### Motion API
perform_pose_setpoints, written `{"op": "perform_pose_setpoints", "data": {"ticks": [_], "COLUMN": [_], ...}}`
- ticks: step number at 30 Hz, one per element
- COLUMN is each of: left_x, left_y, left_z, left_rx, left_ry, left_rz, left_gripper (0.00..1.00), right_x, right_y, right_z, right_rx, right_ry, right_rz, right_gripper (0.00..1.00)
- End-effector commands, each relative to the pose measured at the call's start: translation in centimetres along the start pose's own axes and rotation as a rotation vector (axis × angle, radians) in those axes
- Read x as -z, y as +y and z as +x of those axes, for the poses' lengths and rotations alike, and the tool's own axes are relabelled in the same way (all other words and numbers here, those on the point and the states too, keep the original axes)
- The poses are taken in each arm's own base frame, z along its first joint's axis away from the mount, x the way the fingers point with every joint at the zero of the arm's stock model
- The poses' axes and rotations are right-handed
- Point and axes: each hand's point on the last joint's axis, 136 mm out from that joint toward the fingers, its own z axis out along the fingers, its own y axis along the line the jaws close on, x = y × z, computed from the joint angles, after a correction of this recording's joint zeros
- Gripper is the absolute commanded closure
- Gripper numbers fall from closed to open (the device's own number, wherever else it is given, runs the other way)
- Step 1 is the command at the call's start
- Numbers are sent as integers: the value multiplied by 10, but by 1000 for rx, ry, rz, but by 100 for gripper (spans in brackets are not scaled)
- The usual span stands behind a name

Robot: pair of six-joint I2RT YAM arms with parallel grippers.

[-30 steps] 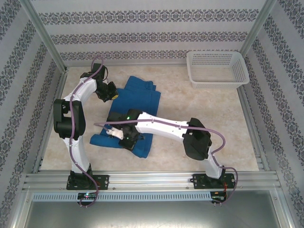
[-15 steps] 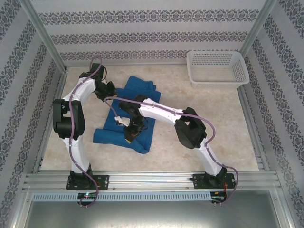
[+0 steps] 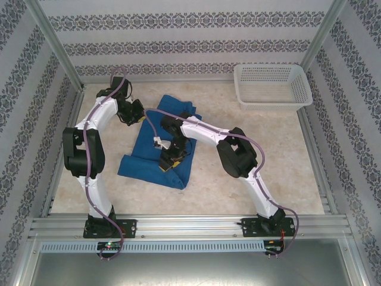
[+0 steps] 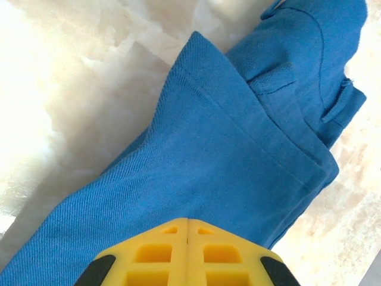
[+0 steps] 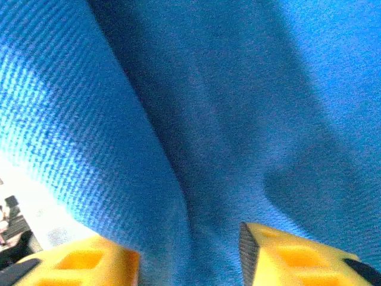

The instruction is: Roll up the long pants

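The counter (image 3: 262, 155) carries the long pants (image 3: 138, 161), which lie folded in a blue slab left of centre. I see the basket (image 3: 274, 105) well apart at their 2 o'clock. My right tool (image 3: 168, 162) is down on the pants' near end, its fingers parted about halfway with a fold of cloth bulging between them. My left tool (image 3: 138, 113), pinched shut, hangs at the pants' 11 o'clock corner.

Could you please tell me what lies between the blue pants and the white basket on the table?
In the top external view, the stretch between the long pants and the white mesh basket is bare tabletop.
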Motion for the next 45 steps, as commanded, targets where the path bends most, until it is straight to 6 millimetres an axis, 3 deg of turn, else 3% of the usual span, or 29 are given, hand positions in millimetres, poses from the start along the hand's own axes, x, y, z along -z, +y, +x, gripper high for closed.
{"op": "perform_pose_setpoints", "data": {"ticks": [1, 6, 10, 12, 14, 16, 18, 19, 20, 22, 24, 27, 31, 37, 41, 43, 45], "left_x": [21, 19, 19, 20, 20, 20, 20, 21, 21, 21, 22, 23, 22, 20, 18, 17, 17], "left_y": [1, 5, 7, 8, 9, 10, 11, 11, 12, 13, 16, 17, 19, 22, 23, 22, 20], "left_z": [1, 0, 1, 1, 1, 2, 3, 3, 3, 3, 3, 2, 4, 2, 1, 1, 1], "left_rx": [11, 23, 25, 28, 30, 33, 33, 33, 35, 35, 39, 44, 43, 54, 62, 60, 58], "left_ry": [-9, -9, -7, -9, -14, -12, -10, -11, -12, -14, -12, -15, -12, -12, -13, -10, -11], "left_rz": [-2, -5, -7, -8, -9, -7, -9, -8, -10, -13, -17, -15, -18, -19, -13, -4, 6], "left_gripper": [100, 100, 100, 100, 100, 100, 100, 100, 100, 100, 100, 100, 100, 100, 100, 83, 72], "right_x": [31, 79, 93, 86, 65, 43, 23, 14, 4, -15, -28, -48, -70, -88, -87, -86, -87], "right_y": [-5, 34, 87, 120, 155, 166, 158, 152, 148, 144, 133, 113, 106, 98, 90, 88, 87], "right_z": [-8, -7, 10, 21, 31, 41, 48, 50, 53, 61, 65, 71, 75, 75, 68, 64, 61], "right_rx": [43, 148, 282, 299, 316, 319, 306, 293, 290, 314, 362, 405, 438, 499, 516, 525, 535], "right_ry": [-85, -208, -270, -292, -290, -265, -231, -217, -200, -166, -134, -61, -14, 2, -11, -13, -16], "right_rz": [132, 338, 477, 428, 282, 244, 274, 285, 289, 328, 439, 580, 659, 795, 867, 888, 895], "right_gripper": [49, 50, 50, 51, 54, 69, 95, 95, 90, 57, 46, 45, 43, 24, 14, 9, 8]}}
